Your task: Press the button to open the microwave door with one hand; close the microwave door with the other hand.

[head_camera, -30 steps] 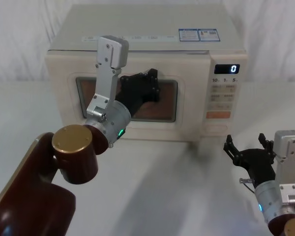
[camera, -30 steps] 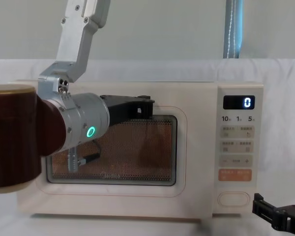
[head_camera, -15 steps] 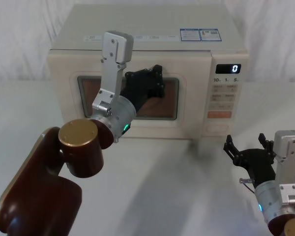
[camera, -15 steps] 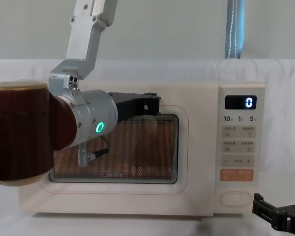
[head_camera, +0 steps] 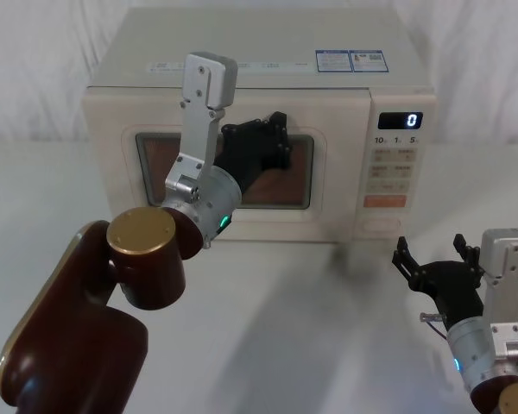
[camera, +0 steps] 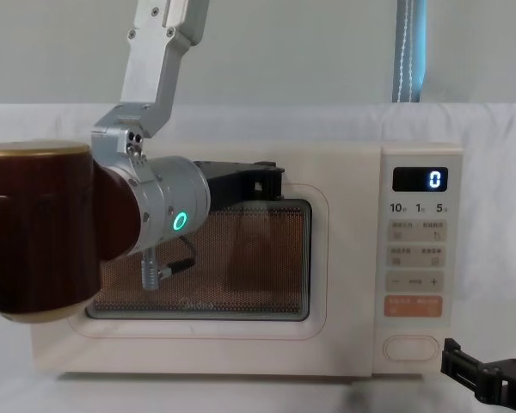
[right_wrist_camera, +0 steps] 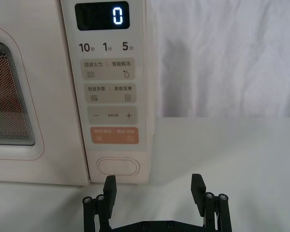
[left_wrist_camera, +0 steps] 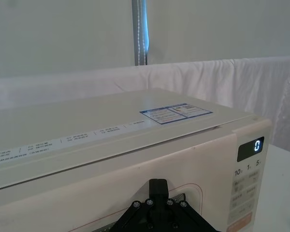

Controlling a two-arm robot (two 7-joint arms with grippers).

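door: microwave door (head_camera: 233, 172) looks slightly proud of the front, seems still a little ajar
L claw: left gripper (head_camera: 263, 147) up against the door window, upper middle; fingers, can't tell if spread or pressed
btn: button (right_wrist_camera: 118, 166) at bottom of ctrl panel (right_wrist_camera: 111, 96), right of door
R claw: right gripper (right_wrist_camera: 153, 189) low on the table, spread wide, holding nothing
key relation: btn lies straight ahead & a bit above R claw, long axis horizontal; R arm clearly nearer
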